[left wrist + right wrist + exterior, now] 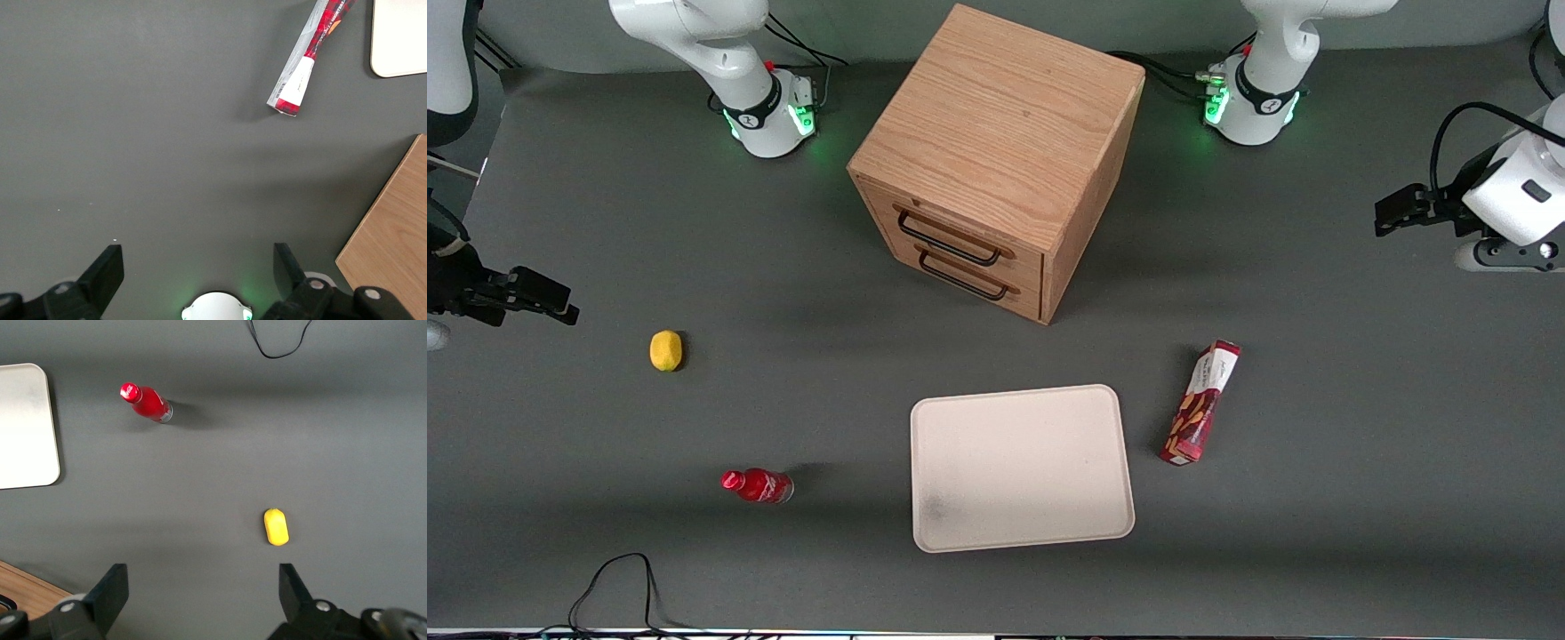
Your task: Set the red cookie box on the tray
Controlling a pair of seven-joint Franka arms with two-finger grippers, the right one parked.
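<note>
The red cookie box [1202,402] [310,57] lies flat on the grey table beside the tray [1023,462] [400,40], on the working arm's side of it, its white-panel end farther from the front camera. The cream-white tray holds nothing. My gripper [1383,213] [197,252] hovers near the working arm's end of the table, well apart from the box and farther from the front camera than it. Its fingers are spread wide and open, with nothing held between them.
A wooden two-drawer cabinet [996,151] [393,233] stands mid-table, farther from the front camera than the tray. Toward the parked arm's end lie a small red bottle [758,485] [147,402] and a yellow object [665,350] [275,527]. A black cable [614,587] loops near the front edge.
</note>
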